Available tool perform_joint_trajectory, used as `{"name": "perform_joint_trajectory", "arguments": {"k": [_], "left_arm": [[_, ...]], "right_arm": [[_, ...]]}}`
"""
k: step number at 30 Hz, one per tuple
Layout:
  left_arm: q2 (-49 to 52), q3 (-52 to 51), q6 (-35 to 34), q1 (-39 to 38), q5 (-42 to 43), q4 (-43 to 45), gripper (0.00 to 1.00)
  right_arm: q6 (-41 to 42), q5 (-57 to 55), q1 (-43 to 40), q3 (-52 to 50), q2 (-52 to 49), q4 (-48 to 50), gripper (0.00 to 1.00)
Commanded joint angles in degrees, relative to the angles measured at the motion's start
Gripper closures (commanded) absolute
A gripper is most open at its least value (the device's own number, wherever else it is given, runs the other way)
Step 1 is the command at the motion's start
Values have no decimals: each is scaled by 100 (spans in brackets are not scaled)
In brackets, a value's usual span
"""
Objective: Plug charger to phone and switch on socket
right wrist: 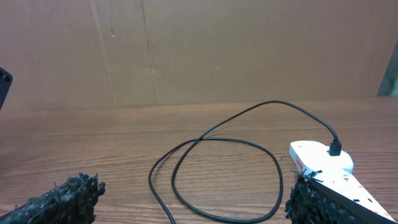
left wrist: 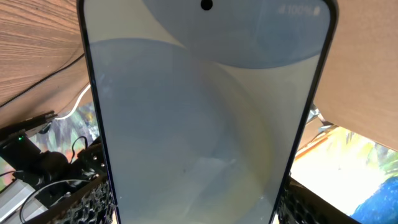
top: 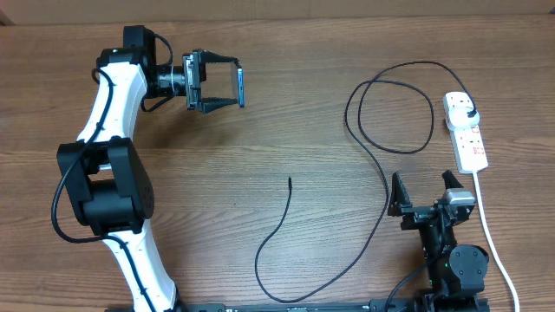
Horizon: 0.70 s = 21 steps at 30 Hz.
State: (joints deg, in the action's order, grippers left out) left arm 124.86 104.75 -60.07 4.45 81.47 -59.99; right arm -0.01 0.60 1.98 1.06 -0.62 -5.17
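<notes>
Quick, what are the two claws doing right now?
Left claw: closed on the phone.
Right claw: open, holding nothing.

Bright, even light; soft shadows.

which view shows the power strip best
Overhead: the whole power strip shows there, with the charger's plug head at one end. The right wrist view catches only that end. The left wrist view shows none of it; the phone fills that frame.
</notes>
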Motion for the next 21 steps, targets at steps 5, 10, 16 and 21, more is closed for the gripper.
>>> {"name": "perform_joint_trajectory", "arguments": {"k": [5,10,16,21], "left_arm": [[15,197,-81,-68,348,-2,96],[15,197,-81,-68,350,-2,96],[15,197,-81,-68,348,-2,96],[15,197,-81,-72,348,-2,96]], "right_arm": [[-9,-57,31,-61,46,33,0],[-9,-55,31,-61,46,33,0],[39,103,33,-61,46,205,0],[35,820,31,-61,46,323,0]]}}
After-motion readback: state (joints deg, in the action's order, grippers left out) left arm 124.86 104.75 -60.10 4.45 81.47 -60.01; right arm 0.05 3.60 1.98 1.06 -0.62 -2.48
